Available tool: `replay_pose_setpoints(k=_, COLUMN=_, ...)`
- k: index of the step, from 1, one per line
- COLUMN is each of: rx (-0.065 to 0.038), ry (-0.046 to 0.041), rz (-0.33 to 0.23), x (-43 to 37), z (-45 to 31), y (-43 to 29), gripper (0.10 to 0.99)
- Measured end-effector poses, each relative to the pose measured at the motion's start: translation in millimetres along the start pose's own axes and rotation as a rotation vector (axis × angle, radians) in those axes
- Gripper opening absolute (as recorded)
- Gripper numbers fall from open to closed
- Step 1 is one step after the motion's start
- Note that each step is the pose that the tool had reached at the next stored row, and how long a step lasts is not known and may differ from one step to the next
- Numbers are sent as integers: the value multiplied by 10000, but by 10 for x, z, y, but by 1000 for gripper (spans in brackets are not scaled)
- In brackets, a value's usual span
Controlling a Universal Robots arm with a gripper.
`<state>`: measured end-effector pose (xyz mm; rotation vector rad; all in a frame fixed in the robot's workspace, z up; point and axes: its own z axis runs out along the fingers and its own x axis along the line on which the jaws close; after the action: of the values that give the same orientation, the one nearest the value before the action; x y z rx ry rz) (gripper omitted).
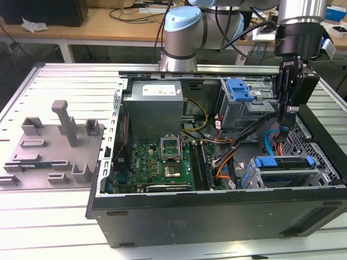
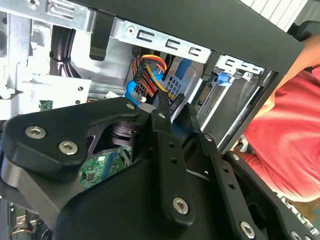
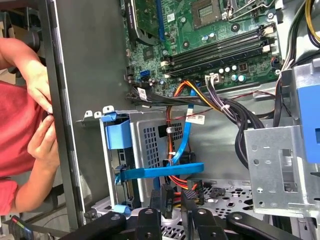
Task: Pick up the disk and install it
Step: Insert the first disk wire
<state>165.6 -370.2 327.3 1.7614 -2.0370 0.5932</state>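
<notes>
The disk (image 1: 286,172) stands on edge in the drive cage at the front corner of the open computer case (image 1: 217,216), on the exterior view's right. Its bright blue bracket (image 1: 284,161) runs along its top edge. In the first wrist view the bracket's blue end (image 3: 118,136) sits at the mouth of the perforated cage (image 3: 155,145). My gripper (image 1: 286,123) hangs above the cables beside the disk, apart from it. In both wrist views its black fingers (image 3: 161,199) stand close together, and I see nothing held between them. My gripper (image 2: 174,105) points toward a bundle of coloured cables (image 2: 150,70).
Blue and orange cables (image 3: 187,135) run beside the cage near the fingertips. A second blue-latched drive bay (image 1: 241,92) and the power supply (image 1: 154,105) sit at the case's rear. A person's hands (image 3: 42,135) rest at the case's outer wall. A grey fixture plate (image 1: 54,146) lies at the exterior view's left.
</notes>
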Motion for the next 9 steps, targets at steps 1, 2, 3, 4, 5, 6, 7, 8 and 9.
replay_pose_setpoints(k=1, rx=0, ry=1, rz=1, x=-1, z=2, y=0, gripper=298)
replay_pose_setpoints(k=2, rx=0, ry=2, rz=0, x=-5, z=8, y=0, gripper=298)
replay_pose_setpoints(k=3, rx=1, ry=4, rz=0, x=-7, z=10, y=0, gripper=298)
replay_pose_setpoints(k=4, rx=1, ry=4, rz=0, x=-8, z=11, y=0, gripper=298)
replay_pose_setpoints(k=5, rx=1, ry=4, rz=0, x=-9, z=13, y=0, gripper=298)
replay_pose_setpoints(k=6, rx=0, ry=5, rz=0, x=-10, z=14, y=1, gripper=298)
replay_pose_setpoints(k=7, rx=1, ry=6, rz=0, x=-14, z=14, y=1, gripper=298)
replay_pose_setpoints(k=8, rx=1, ry=9, rz=0, x=-16, z=13, y=2, gripper=298)
replay_pose_setpoints(k=9, rx=3, ry=18, rz=0, x=-19, z=12, y=3, gripper=298)
